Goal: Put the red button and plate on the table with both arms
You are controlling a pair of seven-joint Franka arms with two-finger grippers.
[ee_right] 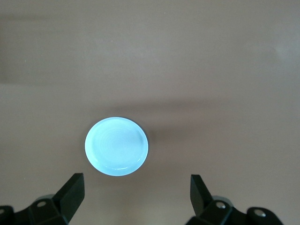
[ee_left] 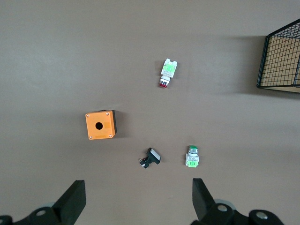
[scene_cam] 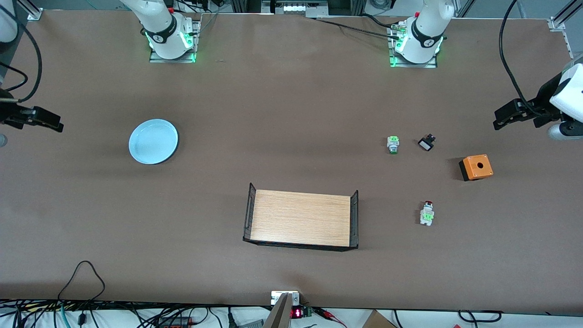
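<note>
Hovering high at the frame's side edges, my left pincer (ee_left: 136,201) and right pincer (ee_right: 136,199) gape wide, empty. I judge placement done: red button (scene_cam: 427,213) rests lower right, plate (scene_cam: 153,141) centre-left, on the surface (scene_cam: 291,114).

Brown table (scene_cam: 291,114) carries plate (scene_cam: 153,141) below right gripper's (ee_right: 136,192) spread jaws, wooden tray (scene_cam: 300,218) mid-table, and below left gripper's (ee_left: 138,197) spread jaws red button (scene_cam: 427,213), green button (scene_cam: 393,144), black-and-white part (scene_cam: 426,143), orange box (scene_cam: 476,167)
</note>
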